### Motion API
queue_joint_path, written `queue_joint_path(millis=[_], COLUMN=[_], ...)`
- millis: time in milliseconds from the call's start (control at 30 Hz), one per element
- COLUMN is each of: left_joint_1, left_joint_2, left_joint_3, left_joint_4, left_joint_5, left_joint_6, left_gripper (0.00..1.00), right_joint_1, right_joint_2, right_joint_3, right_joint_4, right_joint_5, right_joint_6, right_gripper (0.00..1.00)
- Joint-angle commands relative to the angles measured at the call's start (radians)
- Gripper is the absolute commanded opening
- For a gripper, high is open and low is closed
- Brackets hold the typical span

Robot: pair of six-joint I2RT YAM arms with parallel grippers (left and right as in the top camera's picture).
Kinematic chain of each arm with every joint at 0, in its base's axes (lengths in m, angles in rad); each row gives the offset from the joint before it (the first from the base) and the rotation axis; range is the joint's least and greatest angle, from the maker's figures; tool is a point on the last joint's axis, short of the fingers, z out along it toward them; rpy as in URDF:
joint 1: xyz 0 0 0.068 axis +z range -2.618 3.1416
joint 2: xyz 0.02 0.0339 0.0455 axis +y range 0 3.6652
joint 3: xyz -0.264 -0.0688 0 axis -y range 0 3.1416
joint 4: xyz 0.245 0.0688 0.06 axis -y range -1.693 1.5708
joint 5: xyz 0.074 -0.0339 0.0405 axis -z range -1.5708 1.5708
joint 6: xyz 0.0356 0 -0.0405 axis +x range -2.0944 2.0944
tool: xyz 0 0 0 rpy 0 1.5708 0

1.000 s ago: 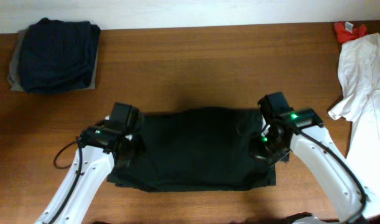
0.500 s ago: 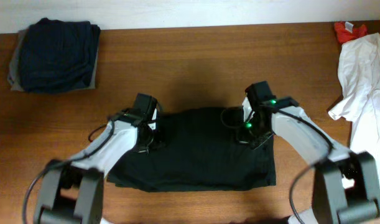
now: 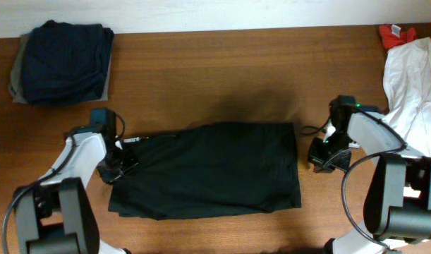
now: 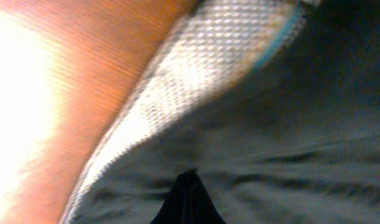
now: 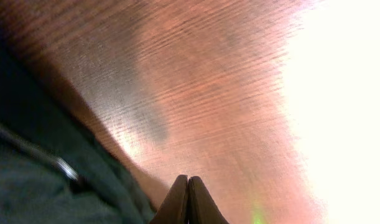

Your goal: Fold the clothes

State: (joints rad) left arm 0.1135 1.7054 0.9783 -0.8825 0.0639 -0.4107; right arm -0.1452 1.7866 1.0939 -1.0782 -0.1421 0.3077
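Black garment [image 3: 215, 166] lies flat on a wooden table [image 3: 215, 70]; the left gripper [image 3: 118, 169] is clenched at its left edge, while the right gripper [image 3: 321, 156], clenched and empty, sits just beside its right edge.

Looking down on reddish-brown wooden tabletop [image 3: 215, 77] filling nearly whole overhead view. Meeting pale white strip [image 3: 201, 14] along far edge, wall or floor not telling apart. Showing fine straight grain in both wrist views. Catching bright washed-out glare [image 4: 15, 93] at left of left wrist view.
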Motion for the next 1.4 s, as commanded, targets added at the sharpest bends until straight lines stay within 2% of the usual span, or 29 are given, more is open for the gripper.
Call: queue_joint_path(millis=[0, 100, 167, 267, 433, 567, 633, 767, 900, 1033, 1233, 1300, 1367], left_joint_1=[-0.011, -0.072, -0.139, -0.224, -0.319, -0.333, -0.312, -0.242, -0.146, -0.061, -0.012, -0.019, -0.038], left_joint_2=[-0.152, -0.252, -0.267, -0.232, -0.082, 0.08, 0.161, 0.184, 0.181, 0.142, -0.071, -0.196, -0.287], left_joint_3=[0.089, 0.105, 0.105, 0.104, 0.103, 0.103, 0.103, 0.104, 0.104, 0.129, 0.245, 0.276, 0.275], left_joint_4=[-0.023, 0.071, 0.144, 0.192, 0.302, 0.369, 0.377, 0.341, 0.336, 0.303, 0.174, 0.134, 0.095], left_joint_5=[0.029, 0.186, 0.219, 0.217, 0.217, 0.209, 0.085, -0.109, -0.178, -0.177, -0.161, -0.091, -0.021], left_joint_6=[0.025, 0.068, 0.067, 0.061, -0.006, -0.038, -0.037, -0.037, -0.037, -0.036, -0.036, -0.034, -0.029], left_gripper=[0.01, 0.0, 0.01, 0.01, 0.01, 0.01, 0.01, 0.01, 0.01, 0.01, 0.01, 0.01, 0.06], right_joint_1=[0.01, 0.101, 0.201, 0.299, 0.418, 0.431, 0.408, 0.332, 0.224, 0.13, 0.051, 0.064, 0.104], right_joint_2=[-0.105, -0.171, -0.171, -0.129, 0.011, 0.142, 0.217, 0.252, 0.247, 0.247, 0.217, 0.182, 0.139], right_joint_3=[0.118, 0.188, 0.193, 0.191, 0.19, 0.19, 0.19, 0.19, 0.204, 0.272, 0.566, 0.679, 0.698], right_joint_4=[-0.045, 0.003, 0.113, 0.158, 0.27, 0.32, 0.327, 0.278, 0.249, 0.161, -0.159, -0.28, -0.335], right_joint_5=[-0.143, -0.345, -0.336, -0.242, -0.212, -0.204, -0.096, 0.045, 0.05, 0.053, 0.081, 0.0, -0.121], right_joint_6=[-0.087, -0.146, -0.124, -0.027, -0.005, 0.007, 0.008, 0.007, -0.02, -0.043, -0.068, -0.07, -0.155], right_gripper=[0.04, 0.04, 0.04, 0.04, 0.04, 0.04, 0.04, 0.04, 0.04, 0.04, 0.04, 0.04, 0.04])
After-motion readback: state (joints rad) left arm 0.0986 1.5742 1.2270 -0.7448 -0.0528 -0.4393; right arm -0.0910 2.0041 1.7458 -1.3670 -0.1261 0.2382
